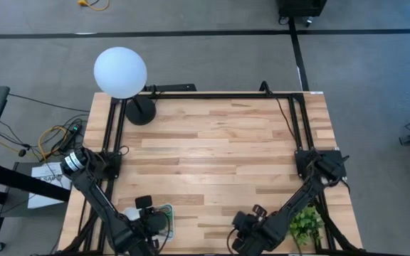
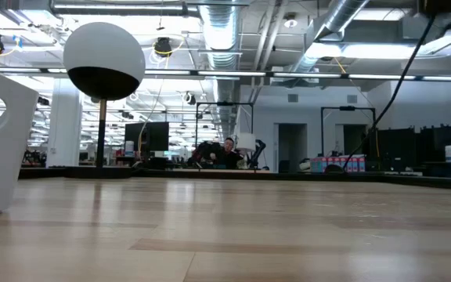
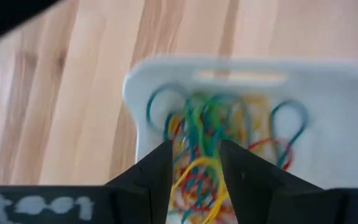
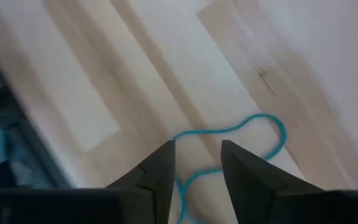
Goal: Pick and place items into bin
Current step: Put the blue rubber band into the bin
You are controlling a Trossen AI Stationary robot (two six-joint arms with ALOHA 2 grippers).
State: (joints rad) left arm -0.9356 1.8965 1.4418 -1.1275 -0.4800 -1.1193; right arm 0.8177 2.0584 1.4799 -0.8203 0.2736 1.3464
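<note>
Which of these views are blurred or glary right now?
Left wrist view: soft, the bin and its rubber bands smeared. Right wrist view: the table washed pale and hazy, a teal band soft-edged. Low view: ceiling lights glare; the near bin wall is blurred. High view: sharp, evenly lit.

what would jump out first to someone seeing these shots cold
The white globe lamp at the table's far left corner draws the eye first. Next is the tangle of coloured rubber bands heaped in the white bin at the near left edge, with the left gripper open right above them. Near the front edge, just right of the middle, the right gripper hangs open over a single teal rubber band lying on the wood, beside a small green plant.
</note>
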